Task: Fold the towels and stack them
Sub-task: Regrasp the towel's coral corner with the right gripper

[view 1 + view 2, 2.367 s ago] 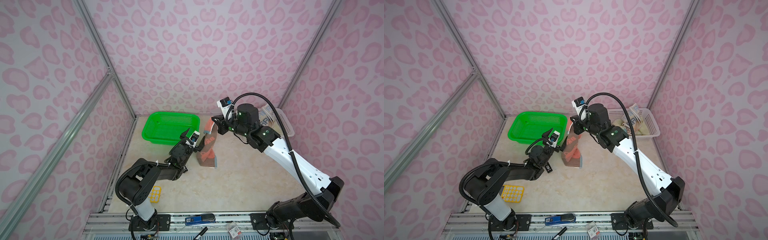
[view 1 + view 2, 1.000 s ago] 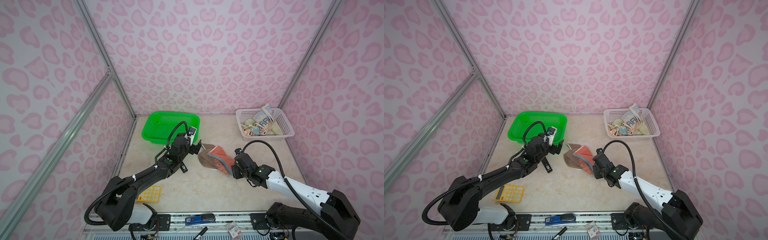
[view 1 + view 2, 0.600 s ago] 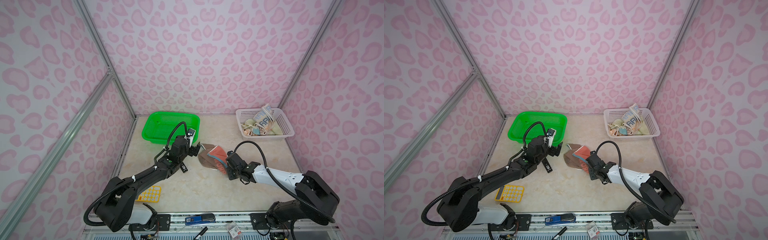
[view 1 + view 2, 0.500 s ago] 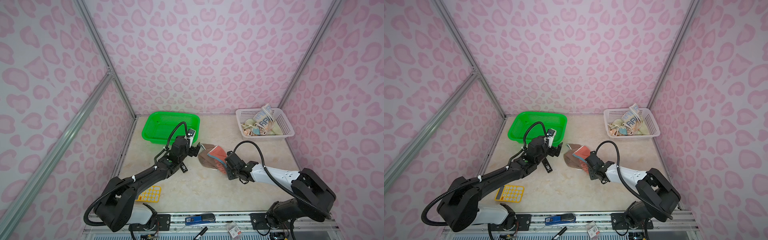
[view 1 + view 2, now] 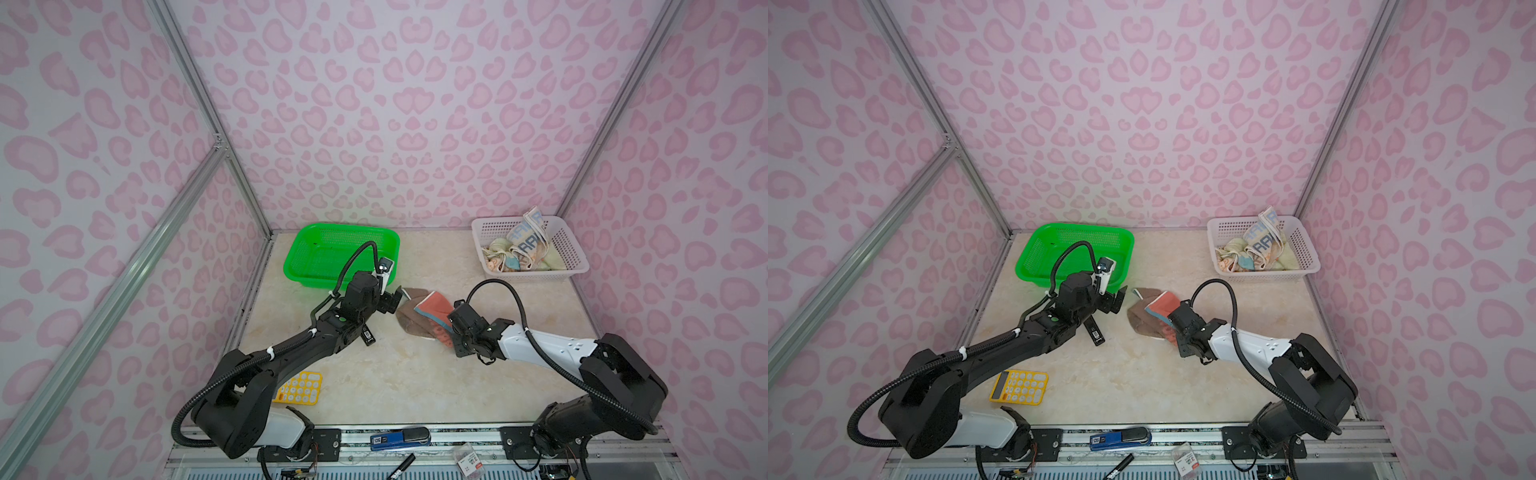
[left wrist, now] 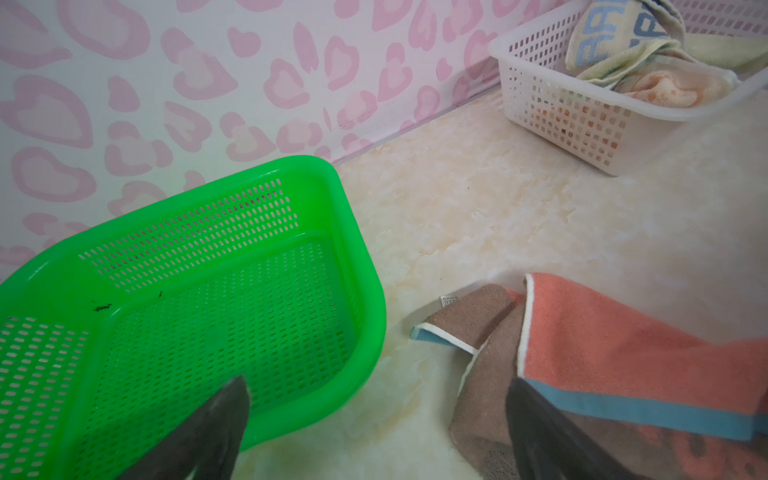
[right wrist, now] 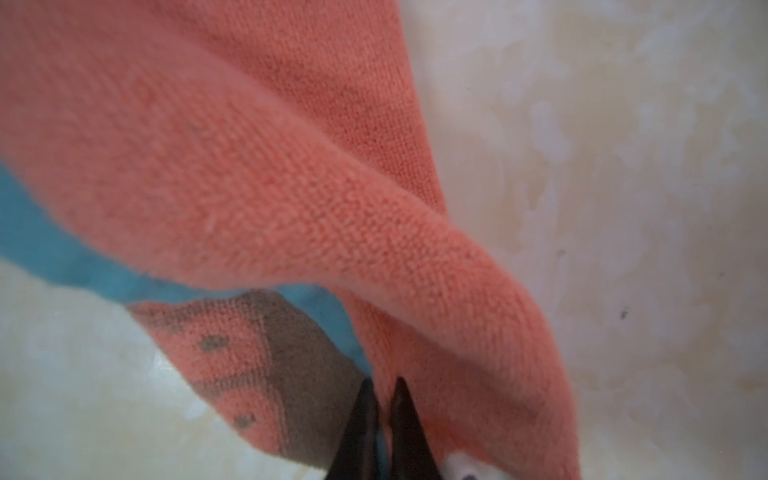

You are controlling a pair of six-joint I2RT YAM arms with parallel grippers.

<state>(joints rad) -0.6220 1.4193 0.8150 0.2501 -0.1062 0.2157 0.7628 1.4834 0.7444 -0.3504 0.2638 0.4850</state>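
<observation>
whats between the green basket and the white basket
Bare tabletop only, from green basket to white basket; both top views show it.

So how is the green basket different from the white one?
The green basket is bare inside; the white basket is heaped with crumpled towels. The green basket sits at the back left, the white basket in the back right corner. Both are perforated plastic and stand upright.
</observation>
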